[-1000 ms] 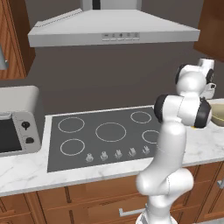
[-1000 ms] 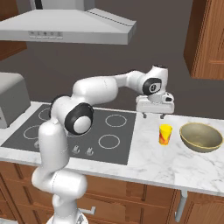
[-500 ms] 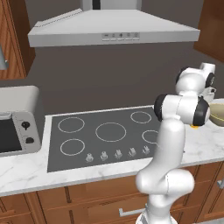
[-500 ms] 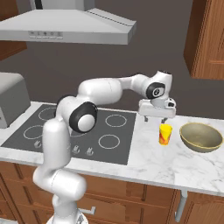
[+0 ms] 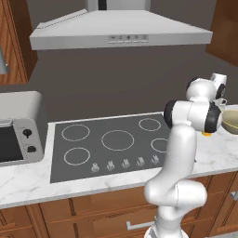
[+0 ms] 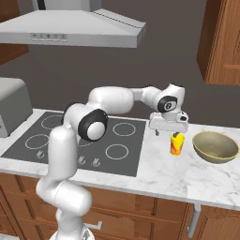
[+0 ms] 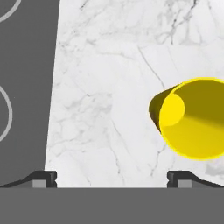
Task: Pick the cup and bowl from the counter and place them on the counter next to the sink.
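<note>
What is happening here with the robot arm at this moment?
The white arm reaches over the counter to the right of the cooktop. Its gripper is open and holds nothing; it hangs just above a small yellow cup, a little to the cup's left. The olive-tan bowl sits on the counter beside the cup, untouched. In the hand view the cup is off to one side, not between the fingertips.

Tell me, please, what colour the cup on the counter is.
The cup is bright yellow inside, best seen in the hand view.
</note>
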Available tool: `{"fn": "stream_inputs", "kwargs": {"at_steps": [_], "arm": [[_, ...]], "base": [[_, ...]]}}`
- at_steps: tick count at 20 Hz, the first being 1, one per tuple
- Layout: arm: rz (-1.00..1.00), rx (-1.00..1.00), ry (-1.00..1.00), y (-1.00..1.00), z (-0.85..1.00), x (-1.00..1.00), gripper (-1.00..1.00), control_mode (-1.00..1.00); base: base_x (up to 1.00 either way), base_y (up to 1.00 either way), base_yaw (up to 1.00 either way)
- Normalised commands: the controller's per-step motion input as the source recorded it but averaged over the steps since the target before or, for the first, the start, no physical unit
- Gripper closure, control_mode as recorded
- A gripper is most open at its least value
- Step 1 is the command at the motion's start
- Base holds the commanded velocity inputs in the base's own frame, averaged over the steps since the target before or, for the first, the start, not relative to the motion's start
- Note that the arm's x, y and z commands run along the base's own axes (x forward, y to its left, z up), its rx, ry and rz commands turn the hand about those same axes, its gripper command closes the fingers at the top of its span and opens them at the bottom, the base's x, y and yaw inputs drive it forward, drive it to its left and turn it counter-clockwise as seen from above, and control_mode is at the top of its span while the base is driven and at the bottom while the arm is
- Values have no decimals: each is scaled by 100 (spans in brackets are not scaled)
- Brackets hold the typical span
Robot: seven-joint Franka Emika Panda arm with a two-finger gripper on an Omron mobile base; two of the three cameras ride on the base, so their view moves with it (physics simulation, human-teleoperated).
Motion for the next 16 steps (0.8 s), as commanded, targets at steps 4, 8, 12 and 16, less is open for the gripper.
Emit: {"fn": "stream_inputs", "kwargs": {"at_steps": [4, 8, 12, 16], "arm": [[0, 0, 0, -26, 0, 22, -100, -100], [0, 0, 0, -31, 0, 24, -100, -100], [0, 0, 0, -17, 0, 13, -100, -100], [1, 0, 0, 0, 0, 2, -100, -100]], "base": [[0, 0, 0], [0, 0, 0], [0, 0, 0], [0, 0, 0]]}}
